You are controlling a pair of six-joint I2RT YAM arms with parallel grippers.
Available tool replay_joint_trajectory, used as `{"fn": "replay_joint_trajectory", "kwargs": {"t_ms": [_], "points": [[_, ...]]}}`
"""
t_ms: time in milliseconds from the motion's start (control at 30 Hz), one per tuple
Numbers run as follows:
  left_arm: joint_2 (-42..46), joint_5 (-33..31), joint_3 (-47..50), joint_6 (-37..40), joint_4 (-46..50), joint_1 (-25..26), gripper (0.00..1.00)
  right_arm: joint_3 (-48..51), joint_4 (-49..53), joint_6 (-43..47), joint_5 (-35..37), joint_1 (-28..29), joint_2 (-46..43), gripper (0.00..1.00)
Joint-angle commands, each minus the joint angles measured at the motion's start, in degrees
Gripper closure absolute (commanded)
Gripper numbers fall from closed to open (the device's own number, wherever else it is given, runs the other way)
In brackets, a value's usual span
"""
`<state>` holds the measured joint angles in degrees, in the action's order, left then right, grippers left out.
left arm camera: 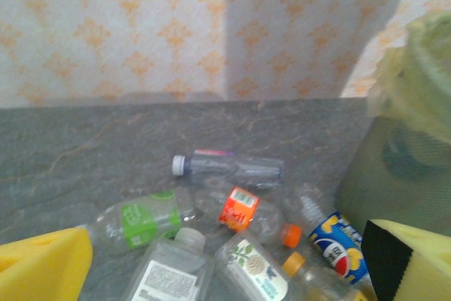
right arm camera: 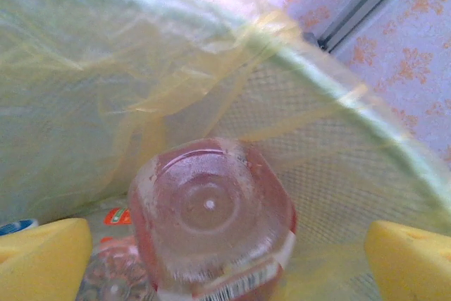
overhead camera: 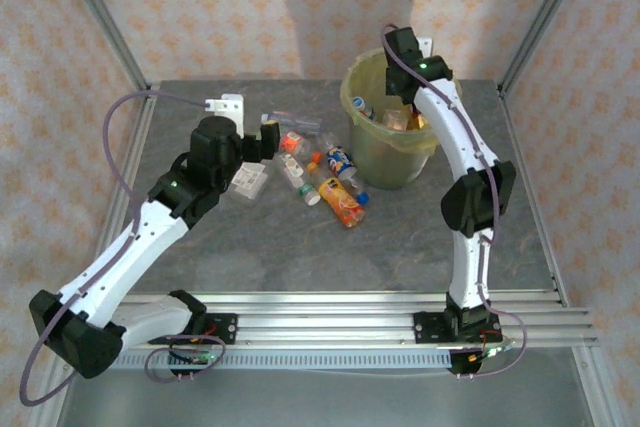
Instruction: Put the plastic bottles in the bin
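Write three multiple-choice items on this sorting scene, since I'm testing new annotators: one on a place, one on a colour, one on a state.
1. Where is the right tool? A) over the bin B) at the near rail C) on the table's left side
2. What colour is the bin's bag? A) blue B) yellow-green C) black
3. How is the left tool? A) shut on a bottle B) shut, empty C) open, empty
Answers: 1 A, its wrist view looks into the bin; 2 B, seen at the rim; 3 C, its pads stand wide apart, nothing between.
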<state>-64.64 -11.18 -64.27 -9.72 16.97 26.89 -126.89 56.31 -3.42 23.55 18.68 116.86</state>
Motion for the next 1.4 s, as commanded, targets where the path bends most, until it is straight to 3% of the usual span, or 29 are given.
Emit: {"fn": "replay_joint_trajectory", "kwargs": {"t_ms": [0,433,700,967,1367], "points": [[-2.03,-3.22,-2.75,-4.03,5.88,-1.59,0.00,-2.12,2.63,-0.87,-3.55,-0.14,-5.62,0.01],[-17.17,3.90,-10.35,-7.50,26.80,-11.18,0.00,14.01,-4.51,-2.47,-13.04,2.18,-23.11,0.01],[-25.69,4.97,-13.17,-3.17,29.66,-11.41,0.00,25.75,-9.48,-5.18,-13.49,2.15,-31.88,0.01],[-35.53,4.44,-17.38,1.48,32.09,-11.49,0.00,30.82,-10.68,-7.71,-12.23,2.17,-35.71,0.01],[-43.53,7.45,-24.64,-4.04,28.69,-13.74,0.00,34.24,-11.12,-9.01,-13.86,2.16,-35.82,0.01]]}}
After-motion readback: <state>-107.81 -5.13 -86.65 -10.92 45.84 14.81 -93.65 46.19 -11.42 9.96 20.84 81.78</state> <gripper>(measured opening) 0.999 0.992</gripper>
